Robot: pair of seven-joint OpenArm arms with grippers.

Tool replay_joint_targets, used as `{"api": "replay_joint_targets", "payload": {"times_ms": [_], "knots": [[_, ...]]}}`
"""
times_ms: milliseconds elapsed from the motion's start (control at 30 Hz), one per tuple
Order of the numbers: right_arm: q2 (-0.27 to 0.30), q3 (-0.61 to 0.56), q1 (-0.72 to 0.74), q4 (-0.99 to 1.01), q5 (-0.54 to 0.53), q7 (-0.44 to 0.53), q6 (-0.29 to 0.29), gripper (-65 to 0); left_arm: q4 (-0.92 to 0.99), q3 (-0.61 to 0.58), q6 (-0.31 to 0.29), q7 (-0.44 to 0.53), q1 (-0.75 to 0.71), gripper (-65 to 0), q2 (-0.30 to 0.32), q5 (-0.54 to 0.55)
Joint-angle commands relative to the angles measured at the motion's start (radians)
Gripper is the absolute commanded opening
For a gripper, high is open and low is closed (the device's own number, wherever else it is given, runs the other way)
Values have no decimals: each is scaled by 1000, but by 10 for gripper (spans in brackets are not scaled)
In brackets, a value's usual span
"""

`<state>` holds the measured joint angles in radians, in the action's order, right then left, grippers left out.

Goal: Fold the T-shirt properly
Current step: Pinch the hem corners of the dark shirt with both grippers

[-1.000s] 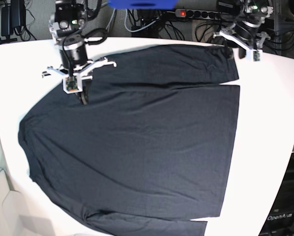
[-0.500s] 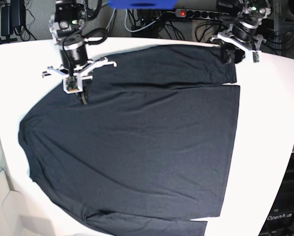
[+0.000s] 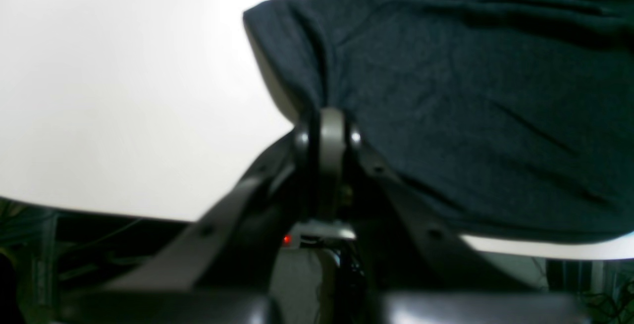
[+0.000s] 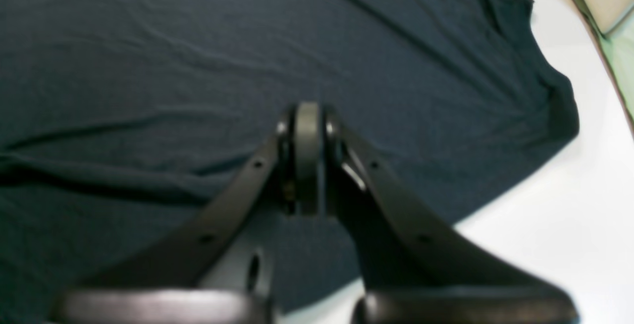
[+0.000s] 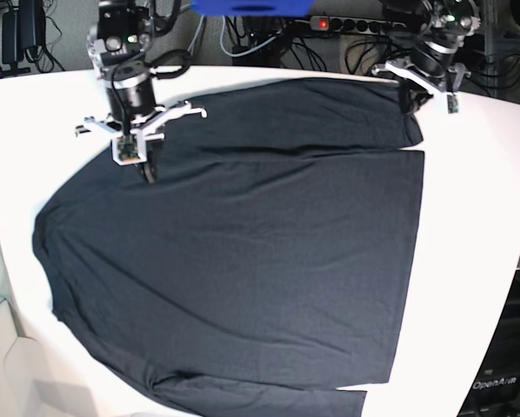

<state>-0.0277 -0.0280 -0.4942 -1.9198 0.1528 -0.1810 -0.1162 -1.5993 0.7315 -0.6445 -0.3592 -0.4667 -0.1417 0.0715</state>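
Observation:
The T-shirt [image 5: 243,261] is a big plain dark garment spread flat over the white table [image 5: 477,217], with one long sleeve folded along the far edge. My left gripper [image 5: 408,102] is at that sleeve's end on the far right. In the left wrist view the left gripper [image 3: 327,126] is shut, with the T-shirt [image 3: 470,91] bunched into its tips. My right gripper [image 5: 147,176] hovers over the shirt at the far left. The right wrist view shows the right gripper [image 4: 307,116] shut and empty above the T-shirt [image 4: 148,66].
Behind the table's far edge lie tangled cables and a power strip [image 5: 321,23] with a red light. A blue object [image 5: 251,7] hangs at the top middle. A black rack [image 5: 503,382] stands at the lower right, off the table.
The left gripper came down onto the sleeve's end and closed on the cloth. The right arm and the rest of the shirt stayed put.

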Motion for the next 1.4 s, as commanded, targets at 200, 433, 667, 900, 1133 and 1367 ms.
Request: {"api": "replay_joint_targets", "payload": {"times_ms": [200,433,667,900,1133,1367], "knots": [[-53,47,44,24,-3,-113,0,-616,-3,1,4,-44,-8,-650,1,-32],[-129,161,58,96,-34,-128,-6,-456,-3,1,-1,-44,-8,-650,1,-32],[-123,251,58,150,-218,-130,-6,-361,-3,1,-1,-44,-8,-650,14,-32],[-122,250,59,231,-273,-130,-6,-363,-3,1,-1,-44,-8,-650,15,-32],[-123,251,71,251,-273,-128,-6,-419,-3,1,-2,-44,-8,-650,15,-32],[-122,254,122,273,-273,-130,-6,-650,-16,1,-5,-44,-7,-650,15,-32]]}}
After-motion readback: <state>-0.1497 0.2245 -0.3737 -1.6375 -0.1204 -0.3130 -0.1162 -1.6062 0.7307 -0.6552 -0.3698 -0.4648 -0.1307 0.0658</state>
